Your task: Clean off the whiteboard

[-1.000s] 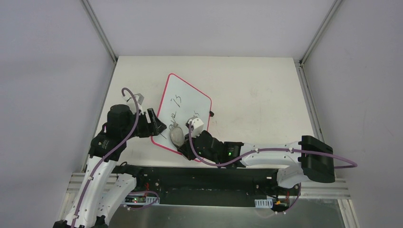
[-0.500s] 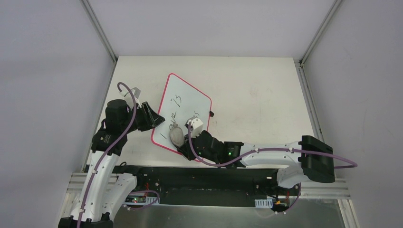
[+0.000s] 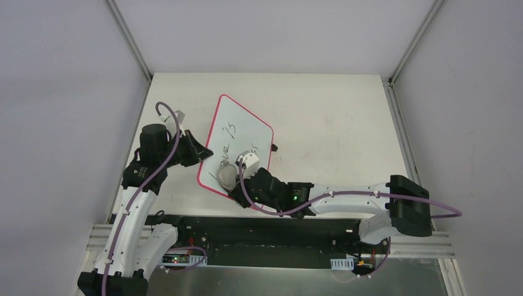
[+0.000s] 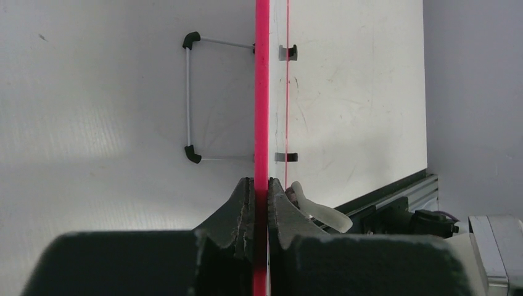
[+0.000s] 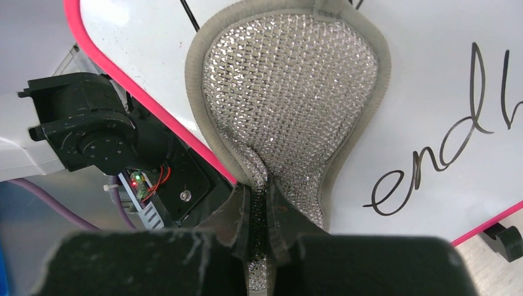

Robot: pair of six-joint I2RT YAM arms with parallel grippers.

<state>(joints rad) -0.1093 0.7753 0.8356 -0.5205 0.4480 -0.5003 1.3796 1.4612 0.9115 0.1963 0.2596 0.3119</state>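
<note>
The whiteboard [image 3: 242, 132], white with a pink frame and black handwriting, lies at an angle on the table's left half. My left gripper [image 3: 201, 155] is shut on its left edge. In the left wrist view the pink frame [image 4: 261, 92] runs edge-on between the closed fingers of the left gripper [image 4: 261, 182]. My right gripper [image 3: 237, 183] is shut on a grey peanut-shaped pad [image 3: 227, 176] that rests on the board's near corner. In the right wrist view the mesh pad [image 5: 290, 80] lies flat on the whiteboard [image 5: 432, 68], pinched at its narrow end by the right gripper [image 5: 259, 192], beside written letters [image 5: 432, 160].
A thin wire stand [image 4: 188, 98] with black corners sticks out from the board, and two small black tabs [image 4: 287, 52] sit on its far edge. The arms' black base rail [image 3: 271, 231] runs along the table's near edge. Grey walls enclose the table.
The left gripper has moved in and shut on the board's left edge. The right gripper with the pad has barely moved.
</note>
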